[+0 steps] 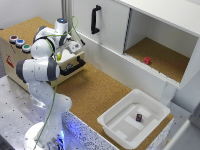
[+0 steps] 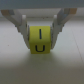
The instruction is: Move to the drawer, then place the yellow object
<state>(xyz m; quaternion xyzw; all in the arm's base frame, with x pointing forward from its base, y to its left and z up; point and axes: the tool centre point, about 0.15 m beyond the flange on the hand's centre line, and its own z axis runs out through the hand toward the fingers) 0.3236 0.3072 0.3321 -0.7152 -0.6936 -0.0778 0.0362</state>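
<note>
Wrist view: yellow object point(image 2: 40, 39) between end effector point(image 2: 40, 26) fingers.

Exterior view: elevated, looking down across arm, cork counter point(image 1: 95, 90) and white cupboard point(image 1: 112, 25). Wrist view: very close, facing gripper point(image 2: 40, 31) and yellow object point(image 2: 40, 39). Shared: gripper region only.

The wrist view shows a small yellow-green block point(image 2: 40, 39) with dark markings on its face, gripped between two pale fingers point(image 2: 19, 23) that press against its opposite sides. Behind it lies a blurred pale surface point(image 2: 42, 67), darker along one edge.
</note>
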